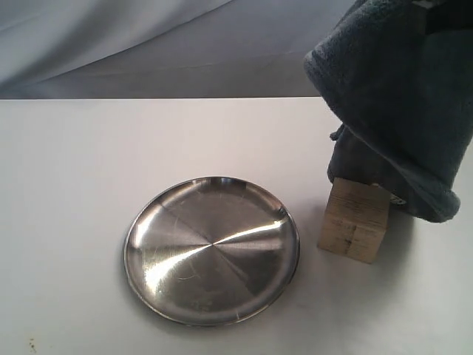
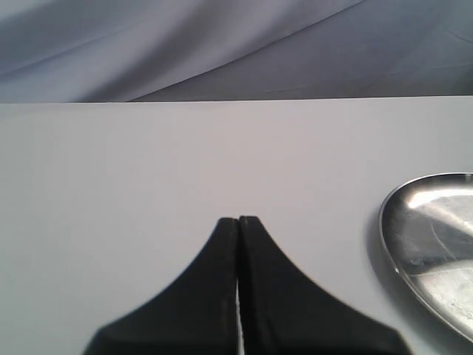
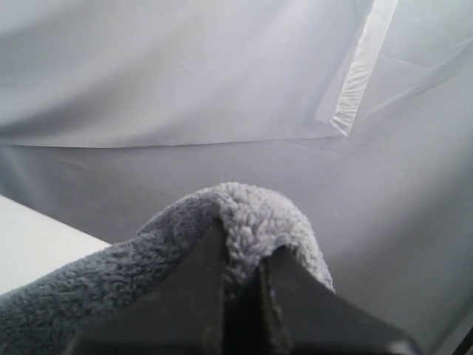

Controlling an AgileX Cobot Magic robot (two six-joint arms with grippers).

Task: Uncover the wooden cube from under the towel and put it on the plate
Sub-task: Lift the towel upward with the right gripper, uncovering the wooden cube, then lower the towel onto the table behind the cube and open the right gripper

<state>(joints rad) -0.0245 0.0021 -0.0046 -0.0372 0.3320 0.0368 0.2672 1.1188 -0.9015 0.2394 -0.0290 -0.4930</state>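
The dark blue-grey towel point(image 1: 403, 103) hangs lifted at the upper right of the exterior view, its lower folds still brushing the table behind the wooden cube point(image 1: 355, 220). The cube stands uncovered on the white table, just right of the steel plate point(image 1: 212, 250). My right gripper point(image 3: 244, 255) is shut on a fold of the towel point(image 3: 255, 214), high above the table. My left gripper point(image 2: 238, 220) is shut with nothing in it, low over the bare table left of the plate point(image 2: 432, 244). Neither gripper shows in the exterior view.
The white table point(image 1: 89, 185) stretches left of and behind the plate. A grey cloth backdrop point(image 1: 148, 44) hangs past its far edge.
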